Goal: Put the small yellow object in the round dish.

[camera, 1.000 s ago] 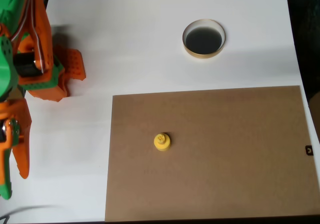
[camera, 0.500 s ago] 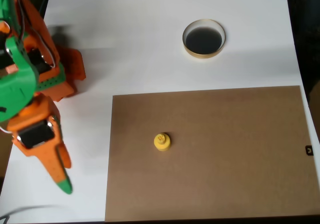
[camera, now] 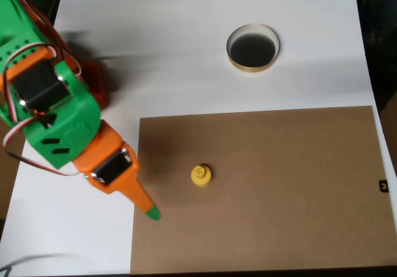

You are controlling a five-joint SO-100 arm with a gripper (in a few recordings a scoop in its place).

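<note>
Brown mat [camera: 298,184] — small yellow object [camera: 201,175] upright, knob up.

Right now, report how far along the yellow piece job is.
Done: nothing placed; the round dish is empty. In hand: the gripper hangs at the brown mat's left edge, holding nothing, short of the small yellow object, which sits on the mat. Left: grasp it, carry it, drop it in the dish.

overhead view, straight down, whole table [camera: 186,54]
</note>
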